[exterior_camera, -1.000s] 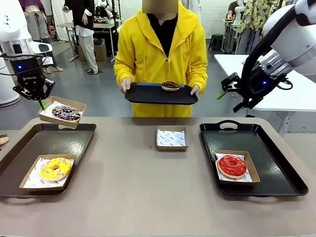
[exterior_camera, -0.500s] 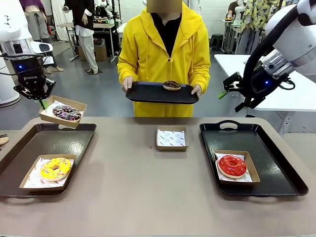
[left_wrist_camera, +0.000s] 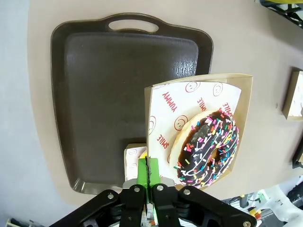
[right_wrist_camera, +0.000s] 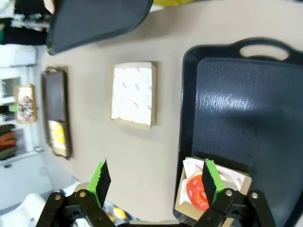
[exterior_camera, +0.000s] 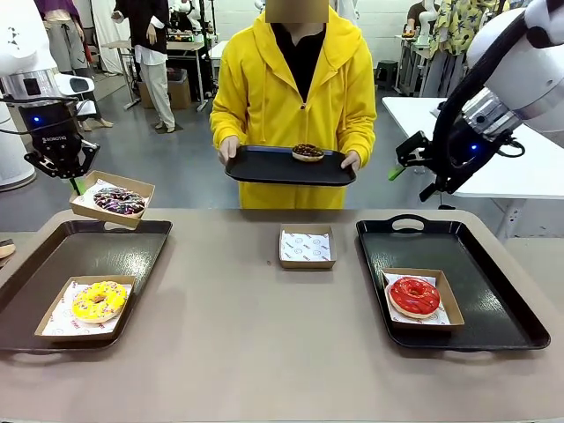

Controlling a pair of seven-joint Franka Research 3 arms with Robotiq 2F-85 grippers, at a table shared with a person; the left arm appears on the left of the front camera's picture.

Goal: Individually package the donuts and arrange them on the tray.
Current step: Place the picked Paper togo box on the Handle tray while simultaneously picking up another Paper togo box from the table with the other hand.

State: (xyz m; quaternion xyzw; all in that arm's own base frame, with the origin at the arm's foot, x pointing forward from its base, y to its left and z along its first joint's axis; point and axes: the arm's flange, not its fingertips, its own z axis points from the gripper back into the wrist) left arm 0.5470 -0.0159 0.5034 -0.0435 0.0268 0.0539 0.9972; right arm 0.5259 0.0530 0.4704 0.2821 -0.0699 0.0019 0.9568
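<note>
Moved: person's tray with chocolate donut, slightly higher.
Left end effector: pinching box of sprinkled donut.
Right end effector: spread, empty.

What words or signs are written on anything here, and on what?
"YUMMY": on the paper liner of the box held by the left claw.
"SMILE": same liner, among printed smiley faces.
Print on the paper in the empty box mid-table: too small to read.
White label on the left claw's body: "ROBOTIQ".
</note>
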